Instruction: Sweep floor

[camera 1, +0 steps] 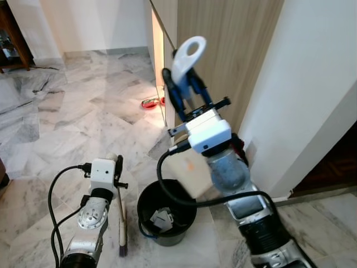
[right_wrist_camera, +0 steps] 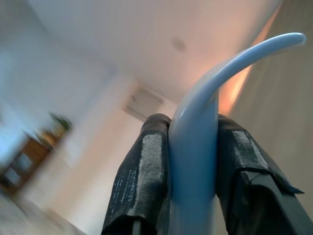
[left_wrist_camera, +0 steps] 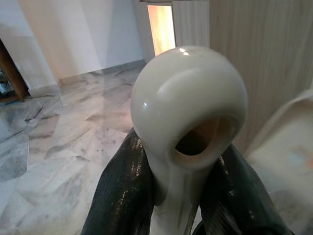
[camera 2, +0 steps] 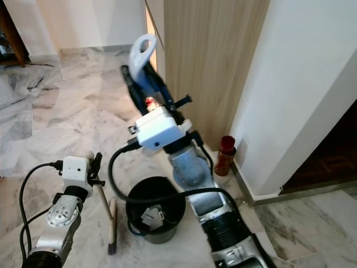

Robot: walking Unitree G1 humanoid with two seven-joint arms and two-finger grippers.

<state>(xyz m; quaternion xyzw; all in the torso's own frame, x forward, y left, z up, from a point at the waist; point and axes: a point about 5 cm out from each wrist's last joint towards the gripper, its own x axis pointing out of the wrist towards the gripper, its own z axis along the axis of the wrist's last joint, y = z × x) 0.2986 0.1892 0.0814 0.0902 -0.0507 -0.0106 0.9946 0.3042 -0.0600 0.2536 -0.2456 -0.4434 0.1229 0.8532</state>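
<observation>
My right gripper (camera 1: 182, 82) is raised high and shut on the white loop handle (camera 1: 188, 54) of a dustpan. The dustpan's cream pan (camera 1: 189, 170) hangs tilted behind my forearm, over a black bin (camera 1: 146, 209) with crumpled paper (camera 1: 162, 219) inside. In the right wrist view both fingers (right_wrist_camera: 142, 176) press on the pale handle (right_wrist_camera: 195, 161). My left gripper (camera 1: 117, 168), low to the left of the bin, is shut on a small brush (camera 1: 122, 223). The brush stands upright, with its bristles near the floor. Its rounded cream handle end (left_wrist_camera: 188, 103) sits between the fingers (left_wrist_camera: 122, 191).
A wooden cabinet panel (camera 1: 223, 50) and a white wall (camera 1: 312, 84) stand close to the right. A red bottle (camera 2: 225, 155) stands at the wall's foot. A red item (camera 1: 150, 103) lies on the marble floor (camera 1: 83, 111) by the lit gap. Dark furniture (camera 1: 11, 39) is far left.
</observation>
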